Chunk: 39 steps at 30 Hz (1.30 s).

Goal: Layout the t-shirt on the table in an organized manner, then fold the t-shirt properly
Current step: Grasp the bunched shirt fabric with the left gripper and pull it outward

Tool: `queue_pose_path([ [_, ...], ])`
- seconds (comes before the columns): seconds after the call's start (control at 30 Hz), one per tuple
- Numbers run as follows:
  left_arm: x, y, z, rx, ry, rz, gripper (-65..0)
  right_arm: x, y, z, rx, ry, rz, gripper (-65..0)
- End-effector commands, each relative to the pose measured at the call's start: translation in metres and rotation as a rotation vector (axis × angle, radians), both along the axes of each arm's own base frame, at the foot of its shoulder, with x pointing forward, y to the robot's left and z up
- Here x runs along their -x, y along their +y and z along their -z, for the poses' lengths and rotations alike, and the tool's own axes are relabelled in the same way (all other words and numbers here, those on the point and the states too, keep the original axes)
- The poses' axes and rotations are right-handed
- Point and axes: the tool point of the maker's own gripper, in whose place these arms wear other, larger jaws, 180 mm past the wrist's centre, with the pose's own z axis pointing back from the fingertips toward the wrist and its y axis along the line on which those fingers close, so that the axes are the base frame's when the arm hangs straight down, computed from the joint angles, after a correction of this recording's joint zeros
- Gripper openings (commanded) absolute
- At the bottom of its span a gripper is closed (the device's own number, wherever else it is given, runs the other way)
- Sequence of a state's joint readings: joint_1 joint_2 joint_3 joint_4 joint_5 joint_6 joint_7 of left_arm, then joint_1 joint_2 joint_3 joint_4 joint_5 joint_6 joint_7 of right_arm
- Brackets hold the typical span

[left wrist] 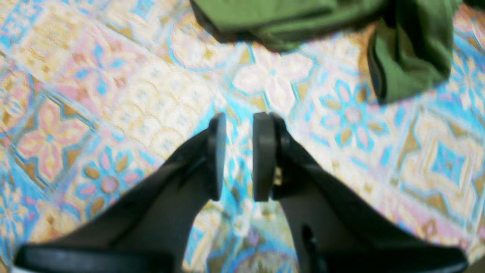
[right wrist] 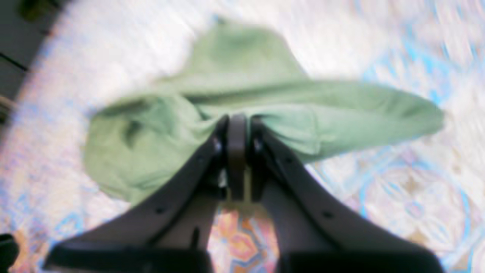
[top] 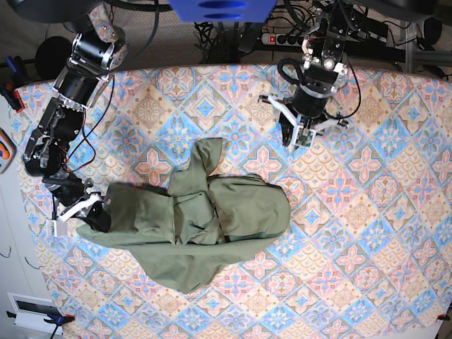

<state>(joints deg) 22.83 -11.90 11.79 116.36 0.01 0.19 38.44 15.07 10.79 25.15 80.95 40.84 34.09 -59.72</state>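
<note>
The olive-green t-shirt (top: 212,219) lies crumpled and bunched in the middle-left of the table (top: 367,233), one part pointing up towards the back. At the shirt's left end my right gripper (top: 95,215) is shut on a pinch of its fabric. In the blurred right wrist view the fingers (right wrist: 237,119) meet on the green cloth (right wrist: 151,144). My left gripper (top: 296,140) hangs over bare tablecloth behind and to the right of the shirt. Its pads (left wrist: 238,117) stand a little apart with nothing between them, short of the shirt's edge (left wrist: 284,22).
The right gripper works close to the table's left edge (top: 28,233). Cables and a power strip (top: 282,39) lie beyond the back edge. A blue mount (top: 219,8) sits at the top centre. Patterned cloth (top: 353,282) shows to the shirt's right and front.
</note>
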Motion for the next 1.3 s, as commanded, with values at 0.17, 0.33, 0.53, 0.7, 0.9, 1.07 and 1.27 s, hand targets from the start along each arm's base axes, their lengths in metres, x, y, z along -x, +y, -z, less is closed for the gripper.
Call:
queue_pose_path([
  [0.17, -0.015, -0.022, -0.02, 0.029, -0.077, 0.057, -52.1, 0.0, -0.043, -0.041, -0.002, -0.106, 0.06, -63.5],
  [0.33, -0.026, -0.041, -0.014, 0.02, -0.06, 0.111, -49.1, 0.001, -0.067, -0.055, 0.038, -0.124, 0.08, -63.5],
  [0.53, -0.042, -0.06, 0.006, -0.017, -0.002, 0.171, -33.4, 0.001, -0.073, -0.058, 0.06, -0.124, 0.084, -63.5],
  [0.7, -0.053, -0.084, 0.009, 0.004, 0.004, 0.201, -29.0, 0.001, -0.073, -0.057, 0.06, -0.125, 0.084, -63.4],
  [0.9, -0.056, -0.123, 0.019, 0.044, 0.037, 0.248, -28.9, 0.001, -0.073, -0.057, 0.06, -0.126, 0.083, -63.3],
  [1.07, -0.063, -0.146, 0.025, 0.079, 0.067, 0.252, -28.9, 0.001, -0.073, -0.051, 0.05, -0.108, 0.085, -63.3],
  [1.27, -0.066, -0.171, 0.017, 0.108, 0.061, 0.283, -29.0, 0.001, -0.074, -0.05, 0.048, -0.106, 0.085, -63.3],
])
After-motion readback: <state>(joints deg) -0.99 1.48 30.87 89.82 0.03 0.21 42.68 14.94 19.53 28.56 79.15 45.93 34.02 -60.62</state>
